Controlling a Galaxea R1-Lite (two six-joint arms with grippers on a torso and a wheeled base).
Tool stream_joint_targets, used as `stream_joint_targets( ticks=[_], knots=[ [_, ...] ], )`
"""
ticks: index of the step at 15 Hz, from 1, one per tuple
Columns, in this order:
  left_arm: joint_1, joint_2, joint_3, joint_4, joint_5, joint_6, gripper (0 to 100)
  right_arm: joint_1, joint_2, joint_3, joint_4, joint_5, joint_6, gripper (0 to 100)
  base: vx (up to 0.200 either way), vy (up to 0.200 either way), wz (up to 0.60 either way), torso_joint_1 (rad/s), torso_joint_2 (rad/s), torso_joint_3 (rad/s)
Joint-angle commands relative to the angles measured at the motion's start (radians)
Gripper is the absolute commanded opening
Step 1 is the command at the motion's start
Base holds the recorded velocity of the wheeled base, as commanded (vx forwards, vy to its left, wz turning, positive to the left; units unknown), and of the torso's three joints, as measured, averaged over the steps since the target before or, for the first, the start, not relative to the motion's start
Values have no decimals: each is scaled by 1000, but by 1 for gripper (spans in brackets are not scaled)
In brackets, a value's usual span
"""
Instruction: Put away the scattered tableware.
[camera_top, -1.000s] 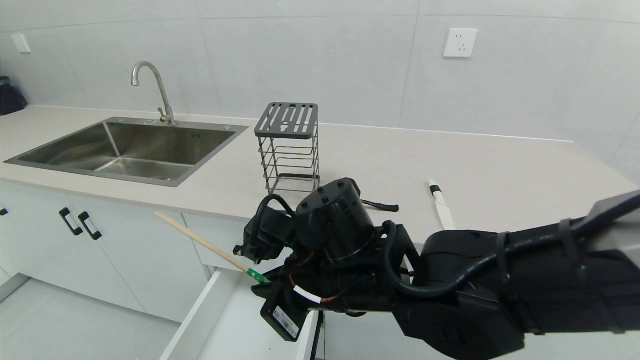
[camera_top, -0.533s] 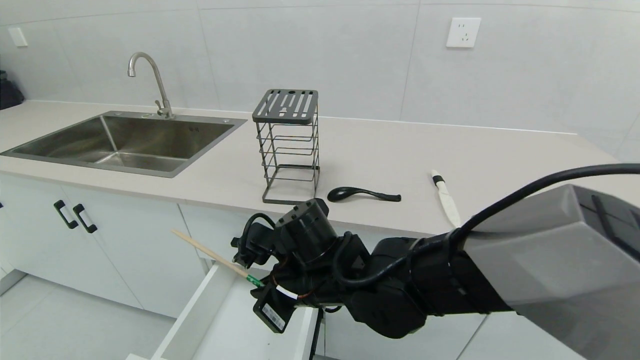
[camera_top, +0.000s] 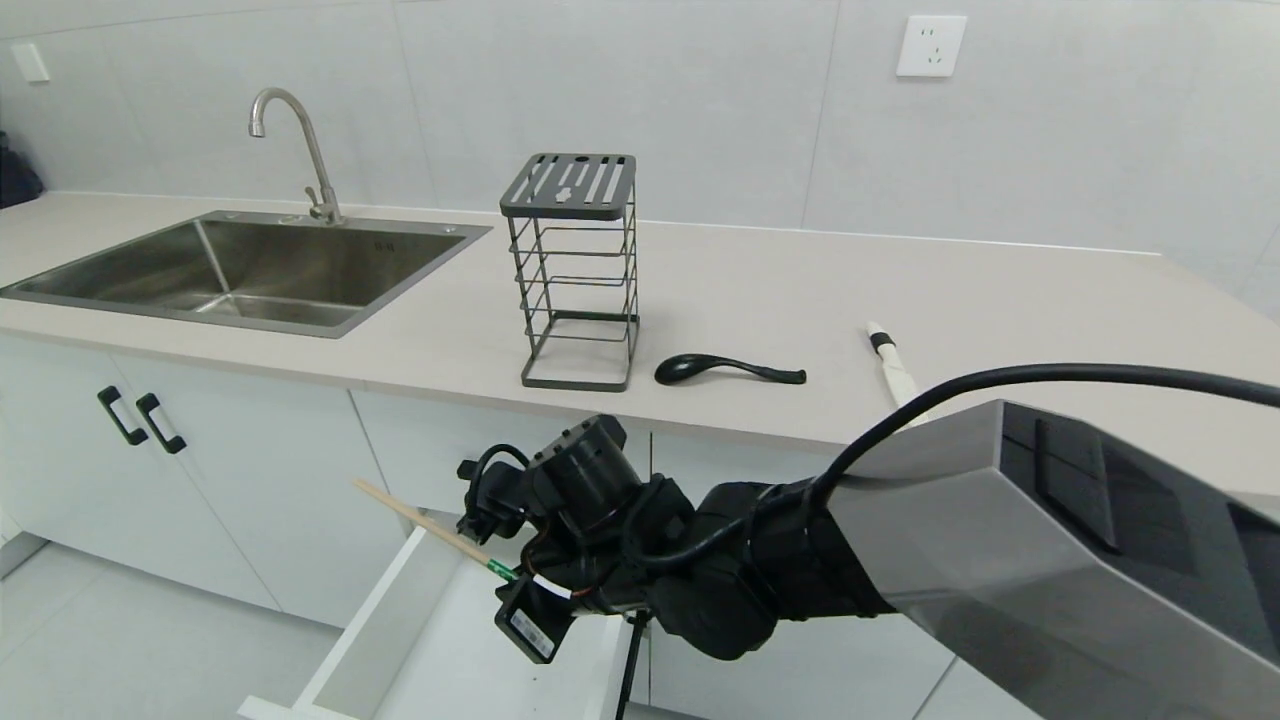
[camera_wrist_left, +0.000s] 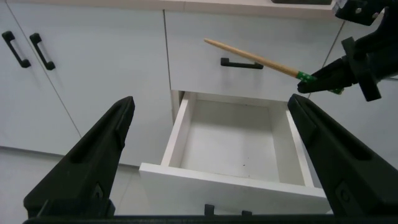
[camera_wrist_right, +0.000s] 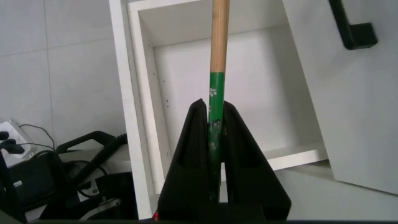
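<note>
Wooden chopstick (camera_top: 420, 518), pale with a green flower-dotted end, tilts above the open white drawer (camera_top: 365, 622), its green end clenched in the right hand (camera_top: 503, 572); left hand (camera_wrist_left: 211, 109) spread wide, facing the drawer.

The white utensil (camera_top: 893, 365) is half hidden behind the arm; the drawer (camera_top: 380, 615) is cut off below.

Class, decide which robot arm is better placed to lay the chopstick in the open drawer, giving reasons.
Right. Its hand is shut on the chopstick, held over the open drawer. The left hand is open and empty, out in front of the drawer.
</note>
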Motion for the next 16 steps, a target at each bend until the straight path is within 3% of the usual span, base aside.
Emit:
stream_joint_targets(
  ticks=[1, 5, 16],
  knots=[
    [0, 2, 0, 0, 0, 0, 100, 0, 37, -35, 3, 1, -1, 0, 0, 0, 0, -41, 80, 46],
    [0, 2, 0, 0, 0, 0, 100, 0, 72, -78, 18, 1, -1, 0, 0, 0, 0, -123, 298, 167],
    [0, 2, 0, 0, 0, 0, 100, -6, 191, -147, 18, 1, -51, 0, 0, 0, 0, -34, 80, 46]
  ],
)
